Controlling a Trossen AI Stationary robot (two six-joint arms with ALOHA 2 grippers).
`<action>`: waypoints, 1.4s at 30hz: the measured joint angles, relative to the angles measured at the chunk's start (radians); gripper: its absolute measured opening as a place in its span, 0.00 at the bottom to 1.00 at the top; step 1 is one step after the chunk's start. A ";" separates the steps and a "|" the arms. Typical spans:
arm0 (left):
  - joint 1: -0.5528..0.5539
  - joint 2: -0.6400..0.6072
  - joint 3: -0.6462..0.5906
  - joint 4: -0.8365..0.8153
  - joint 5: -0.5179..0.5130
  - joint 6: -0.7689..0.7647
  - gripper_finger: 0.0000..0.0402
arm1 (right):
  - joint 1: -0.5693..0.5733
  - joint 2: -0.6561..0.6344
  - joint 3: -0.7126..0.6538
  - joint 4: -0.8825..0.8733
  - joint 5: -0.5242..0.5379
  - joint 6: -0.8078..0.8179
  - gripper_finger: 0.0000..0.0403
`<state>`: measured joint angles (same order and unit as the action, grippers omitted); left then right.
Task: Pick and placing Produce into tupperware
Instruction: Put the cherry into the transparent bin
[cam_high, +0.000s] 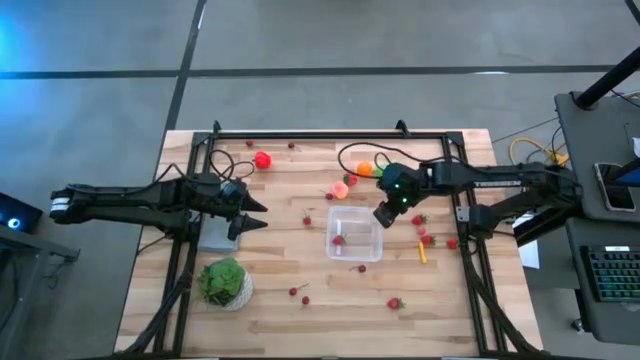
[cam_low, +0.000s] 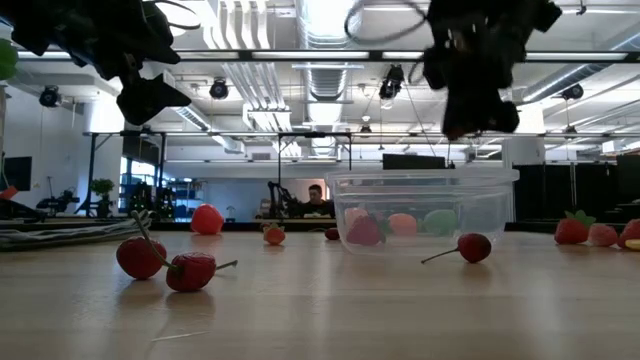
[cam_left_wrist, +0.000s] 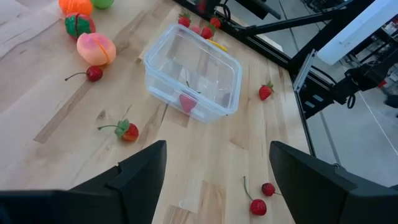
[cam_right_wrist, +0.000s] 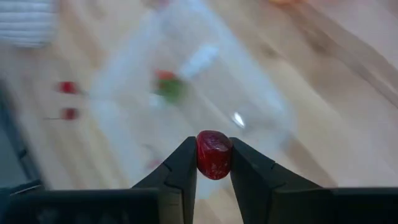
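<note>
Early in the job by our read. The tupperware (cam_high: 354, 232) sat centre of the high view on the bench (cam_high: 300, 320), lid off. Inside we could make out a strawberry (cam_high: 338, 240) in the high view; the low view suggested a few more pale lumps behind the clear wall, but we couldn't count them.

The right tool (cam_right_wrist: 213, 163) was clamped on a small dark-red berry (cam_right_wrist: 214, 154), hanging just right of the box's upper-right corner in the high view, above the bench. We judged that piece mid-carry, not yet dropped in.

The left tool (cam_high: 243, 217) waited left of centre, over a grey slab (cam_high: 214, 238), fingers apart and nothing between them.

Still loose on the bench:
- red fruit (cam_high: 262, 159), upper left of the high view
- peach-pink piece (cam_high: 341, 189) just above the box
- orange piece (cam_high: 364, 168) beside a bright green one, upper centre
- strawberries (cam_high: 427, 238) right of the box, one more (cam_high: 394, 303) lower right
- stemmed cherries (cam_high: 296, 292) below the box

The leafy head in the white bowl (cam_high: 224, 283), lower left, we didn't count as part of the job.

Most of the produce was still out, so we put the bulk of the work as remaining.
</note>
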<state>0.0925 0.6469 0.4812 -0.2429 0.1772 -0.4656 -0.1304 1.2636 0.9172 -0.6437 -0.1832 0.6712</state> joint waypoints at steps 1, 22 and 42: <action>0.000 0.000 0.000 0.000 0.000 0.000 0.67 | 0.018 -0.001 0.011 0.025 0.000 0.000 0.20; -0.002 -0.024 0.001 -0.002 0.032 0.037 0.67 | 0.097 0.263 0.176 -0.082 0.051 0.030 0.52; -0.001 -0.020 0.001 0.002 0.032 0.053 0.67 | 0.231 -0.130 0.005 -0.662 0.184 0.401 0.52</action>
<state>0.0917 0.6273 0.4820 -0.2404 0.2092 -0.4123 0.1009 1.1333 0.9222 -1.3060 0.0006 1.0725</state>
